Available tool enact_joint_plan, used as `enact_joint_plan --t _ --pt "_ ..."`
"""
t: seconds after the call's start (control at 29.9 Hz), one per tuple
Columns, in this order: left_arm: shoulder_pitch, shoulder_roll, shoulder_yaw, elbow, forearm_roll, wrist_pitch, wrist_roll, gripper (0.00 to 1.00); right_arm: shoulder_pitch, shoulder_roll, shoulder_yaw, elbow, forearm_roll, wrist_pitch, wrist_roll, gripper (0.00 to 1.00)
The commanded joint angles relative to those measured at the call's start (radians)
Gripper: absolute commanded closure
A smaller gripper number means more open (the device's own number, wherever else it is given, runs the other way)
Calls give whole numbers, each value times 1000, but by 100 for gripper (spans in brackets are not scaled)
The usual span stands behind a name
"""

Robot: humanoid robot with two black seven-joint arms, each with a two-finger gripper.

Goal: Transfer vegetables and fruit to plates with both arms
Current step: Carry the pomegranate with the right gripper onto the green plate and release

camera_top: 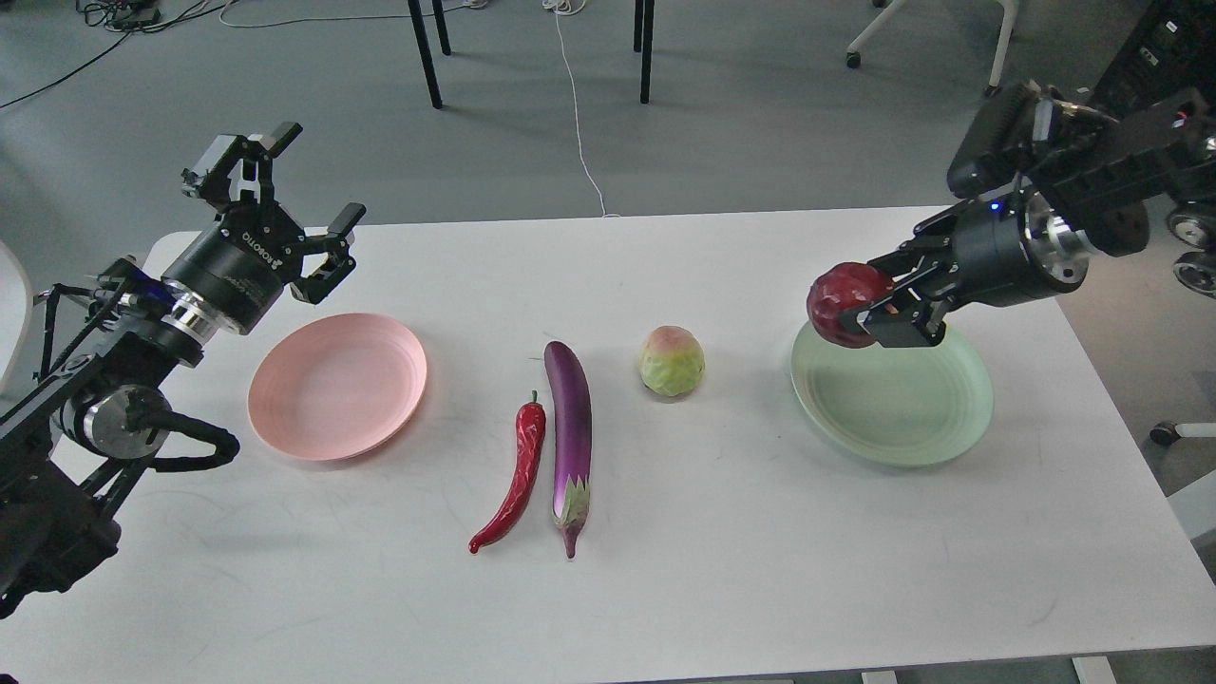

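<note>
My right gripper [869, 309] is shut on the dark red round fruit [844, 301] and holds it in the air over the left rim of the pale green plate [893, 404]. The yellow-green fruit with a pink blush [672, 361] sits on the table left of that plate. The purple eggplant [570, 437] and the red chili pepper [515, 475] lie side by side at the table's middle. The pale pink plate [337, 385] is empty at the left. My left gripper [299, 204] is open and empty, raised above the table's back left corner.
The white table [760, 570] ends close behind both plates. Black chair legs [427, 57] and a white cable [579, 123] are on the grey floor beyond. A dark cabinet [1164, 47] stands at the far right.
</note>
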Motion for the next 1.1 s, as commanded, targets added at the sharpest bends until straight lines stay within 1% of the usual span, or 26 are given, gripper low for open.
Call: enact_joint_plan --t 0.0,0.13,0.2,0.33,0.43,0.47,0.5,0.57,0.6,0.77,0.8,0.9,1.07 --pt "2 -12 1 0 2 0 1 0 -91 -85 -6 -16 -48 -16 0 58" --pt "2 -13 2 0 2 0 2 0 -217 -82 4 -131 -73 -96 0 58" --pt "2 -10 2 0 2 0 2 0 -259 -47 3 -186 -75 -122 0 58" --pt "2 -9 2 0 2 0 2 0 -286 16 5 -247 -73 -132 0 57" --pt "2 -9 2 0 2 0 2 0 -306 76 5 -296 -73 -132 0 54" --pt "2 -9 2 0 2 0 2 0 -311 91 5 -309 -73 -132 0 51" --pt "2 -9 2 0 2 0 2 0 -315 108 5 -320 -73 -132 0 45" --pt "2 -7 2 0 2 0 2 0 -323 123 5 -323 -73 -132 0 39" --pt "2 -7 2 0 2 0 2 0 -323 130 5 -323 -73 -132 0 33" --pt "2 -4 2 0 2 0 2 0 -322 137 6 -321 -70 -132 0 11" --pt "2 -4 2 0 2 0 2 0 -320 136 8 -320 -68 -132 0 9" --pt "2 -6 2 0 2 0 2 0 -319 130 12 -312 -65 -133 0 6" --pt "2 -4 2 0 2 0 2 0 -309 121 79 -278 -59 -133 0 6"
